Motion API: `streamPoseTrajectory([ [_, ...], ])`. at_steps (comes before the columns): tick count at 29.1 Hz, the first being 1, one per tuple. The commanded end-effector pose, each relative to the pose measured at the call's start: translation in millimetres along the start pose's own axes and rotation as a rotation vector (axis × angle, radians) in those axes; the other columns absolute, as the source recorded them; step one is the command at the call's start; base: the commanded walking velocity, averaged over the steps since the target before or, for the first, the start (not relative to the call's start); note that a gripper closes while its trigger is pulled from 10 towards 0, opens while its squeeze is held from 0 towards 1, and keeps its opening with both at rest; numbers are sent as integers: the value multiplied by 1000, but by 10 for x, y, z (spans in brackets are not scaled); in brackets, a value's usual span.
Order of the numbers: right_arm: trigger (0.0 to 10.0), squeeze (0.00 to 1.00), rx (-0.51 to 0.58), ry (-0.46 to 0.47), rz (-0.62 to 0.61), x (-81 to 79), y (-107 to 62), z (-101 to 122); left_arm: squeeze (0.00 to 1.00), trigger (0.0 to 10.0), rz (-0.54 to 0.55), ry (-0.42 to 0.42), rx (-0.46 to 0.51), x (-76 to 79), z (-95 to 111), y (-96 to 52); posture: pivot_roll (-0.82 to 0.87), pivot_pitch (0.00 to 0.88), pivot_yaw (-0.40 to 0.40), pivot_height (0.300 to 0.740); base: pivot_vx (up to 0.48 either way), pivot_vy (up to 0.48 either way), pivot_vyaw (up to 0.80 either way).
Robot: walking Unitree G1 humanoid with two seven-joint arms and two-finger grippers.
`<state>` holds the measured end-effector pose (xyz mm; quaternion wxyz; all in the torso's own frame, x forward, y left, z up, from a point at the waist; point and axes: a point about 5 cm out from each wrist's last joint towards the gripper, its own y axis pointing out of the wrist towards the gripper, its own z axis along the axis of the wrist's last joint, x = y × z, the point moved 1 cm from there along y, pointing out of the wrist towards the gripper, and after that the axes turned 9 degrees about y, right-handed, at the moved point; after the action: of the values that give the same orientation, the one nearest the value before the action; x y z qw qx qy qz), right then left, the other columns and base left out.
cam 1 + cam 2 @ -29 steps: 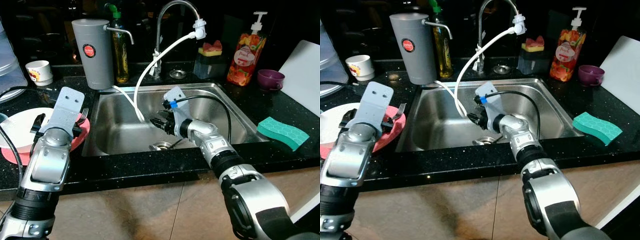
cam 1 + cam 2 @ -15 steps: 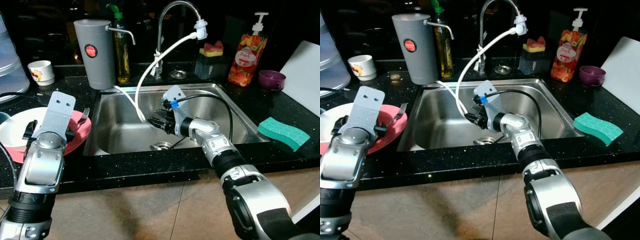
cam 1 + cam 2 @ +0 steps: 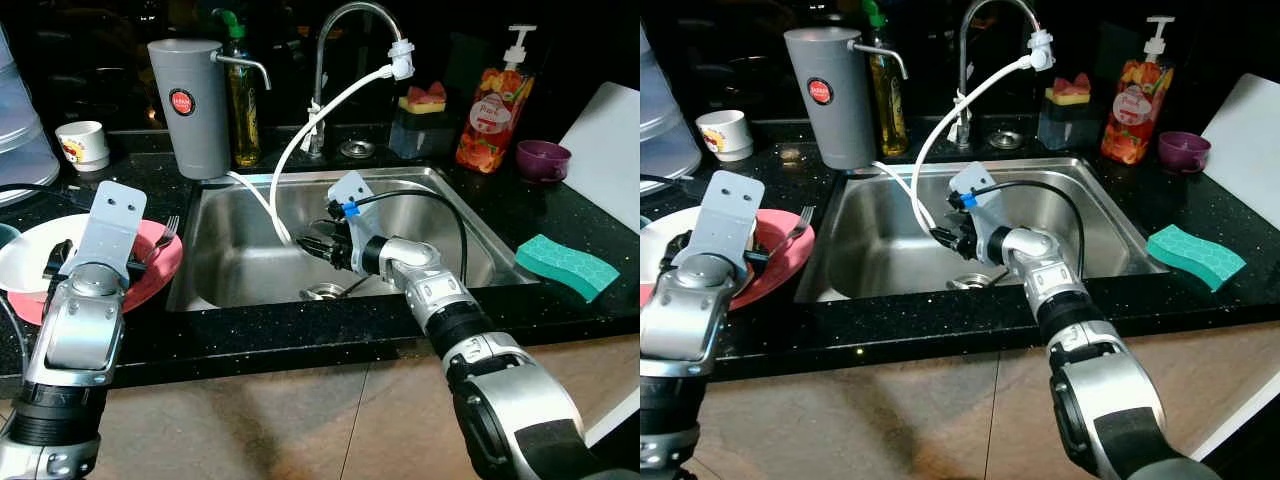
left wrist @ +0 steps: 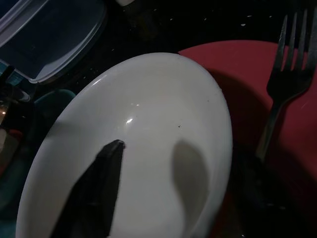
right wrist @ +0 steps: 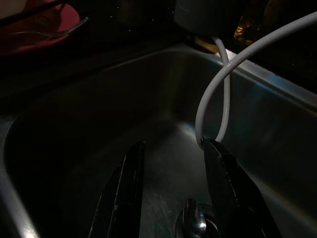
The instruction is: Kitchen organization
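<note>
Steel sink [image 3: 240, 260] is where your right claw [image 3: 312, 243] sits, fingers apart, the white hose [image 5: 210, 106] looping just beside one finger and the drain [image 5: 194, 224] right below. A metal spoon's in the basin besides that. Looks like you're between pickups. Your left claw [image 4: 106, 191] hovers over the white plate [image 4: 148, 134], fingers can't be made out. It sits on a red plate [image 3: 160, 265] with a fork [image 4: 277, 94] beside it. Next move, I'd guess: close on that plate rim.

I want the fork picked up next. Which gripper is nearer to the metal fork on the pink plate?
Left. The left gripper hovers over the white plate, right beside the metal fork on the pink plate. The right gripper is down in the steel sink, farther away.
</note>
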<state>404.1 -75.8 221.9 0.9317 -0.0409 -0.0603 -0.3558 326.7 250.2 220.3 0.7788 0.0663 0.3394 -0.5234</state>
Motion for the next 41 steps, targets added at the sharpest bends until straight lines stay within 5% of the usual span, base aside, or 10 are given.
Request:
streamPoseTrajectory([
  [1,10000,0,-17,-2,6,-5,-14,-29,0,0,7,-18,10,-37,26,-4,115,10,8,740,0,0,0],
  [2,10000,0,-17,-2,6,-5,-14,-29,0,0,7,-18,10,-37,26,-4,115,10,8,740,0,0,0],
  [3,10000,0,-15,-4,5,-4,-17,-26,0,10000,7,-28,16,-44,49,-2,115,9,9,740,0,0,0],
  [6,10000,0,-14,-6,3,-2,-18,-23,0,10000,5,-36,28,-48,76,-1,115,9,10,740,0,0,0],
  [7,10000,0,-14,-6,2,-1,-18,-22,0,7882,0,-44,33,-43,83,-3,115,10,10,740,0,0,0],
  [8,10000,0,-14,-6,2,-1,-18,-22,0,7882,0,-44,33,-43,83,-3,115,10,10,740,0,0,0],
  [9,10000,0,-14,-6,2,-1,-19,-22,0,0,-7,-53,40,-38,90,-7,115,10,10,740,0,0,0],
  [33,10000,0,-10,-2,1,0,-21,-9,0,0,0,-51,153,-106,287,-80,114,10,7,740,0,0,0],
  [37,10000,0,8,6,-7,9,-22,24,0,0,35,2,324,-156,527,-158,113,10,7,740,0,0,0],
  [41,10000,0,90,51,-64,62,-26,147,0,0,-67,19,741,-39,1062,-507,113,9,5,740,0,0,0],
])
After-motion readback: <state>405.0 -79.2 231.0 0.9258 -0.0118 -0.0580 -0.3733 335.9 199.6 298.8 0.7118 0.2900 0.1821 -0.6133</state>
